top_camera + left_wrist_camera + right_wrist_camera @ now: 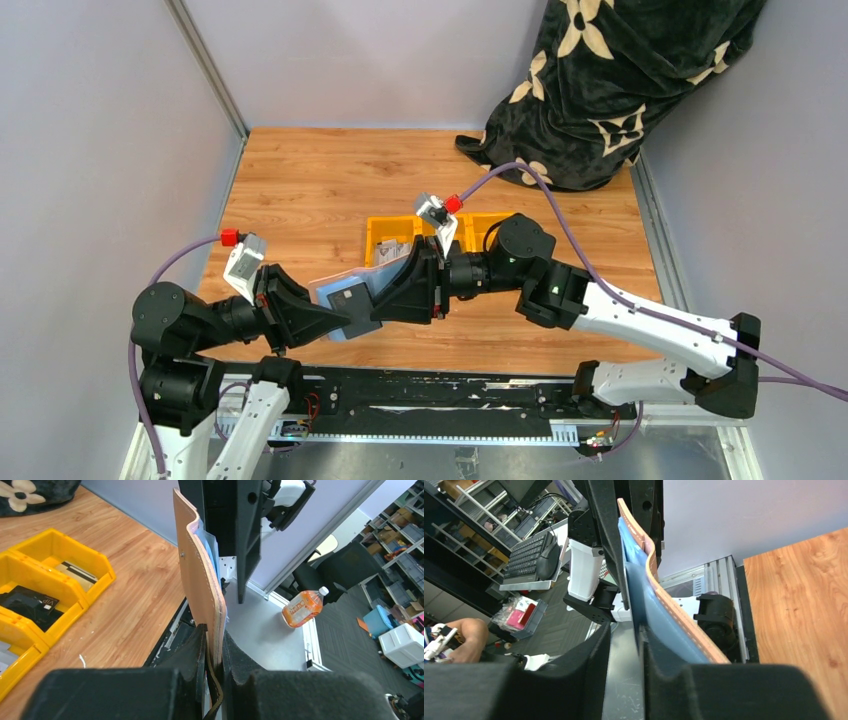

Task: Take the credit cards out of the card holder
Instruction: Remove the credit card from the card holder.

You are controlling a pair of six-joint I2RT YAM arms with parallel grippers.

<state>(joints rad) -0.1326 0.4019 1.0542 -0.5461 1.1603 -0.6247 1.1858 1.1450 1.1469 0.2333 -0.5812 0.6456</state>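
card holder (202, 580) pinched in left gripper (214, 632), right gripper (626, 635) parted.

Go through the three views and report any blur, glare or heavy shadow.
Top external view: evenly lit and sharp, only soft shadows on the table. Left wrist view: the left gripper's fingers are a dark, blurred mass at the bottom; the card holder is sharp. Right wrist view: the right gripper's fingers likewise blur, the wall behind is bright, no harsh glare.
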